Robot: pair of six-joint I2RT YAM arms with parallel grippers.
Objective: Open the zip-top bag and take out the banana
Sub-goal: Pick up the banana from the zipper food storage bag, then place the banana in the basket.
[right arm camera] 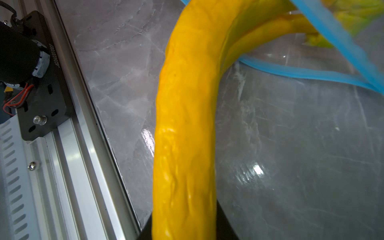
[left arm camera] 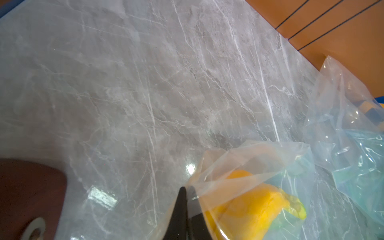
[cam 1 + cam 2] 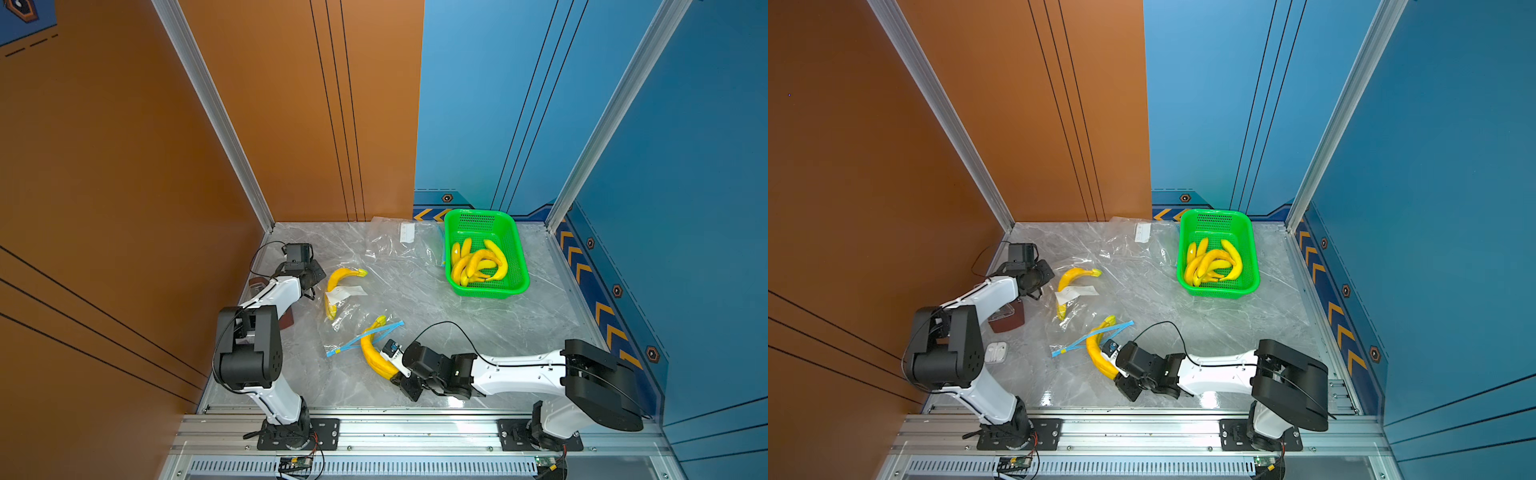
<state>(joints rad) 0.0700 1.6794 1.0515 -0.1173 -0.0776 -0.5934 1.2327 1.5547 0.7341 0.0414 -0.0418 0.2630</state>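
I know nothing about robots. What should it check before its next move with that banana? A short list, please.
1. Right gripper clamped on banana: ok.
2. Left gripper pinching the bag: ok.
3. Blue zip strip parted: ok.
4. Banana fully out: not ok, its tip lies past the zip.
5. Green basket has room: ok.
6. Bag snagging the banana: cannot tell.

Grey marble desk (image 3: 519, 332). Green basket (image 3: 490, 293) of bananas back right. Crumpled clear bag (image 3: 386, 243) back centre. Bagged banana (image 3: 340, 276) left of centre. Blue zip strip (image 3: 351, 344) of bag near front centre.
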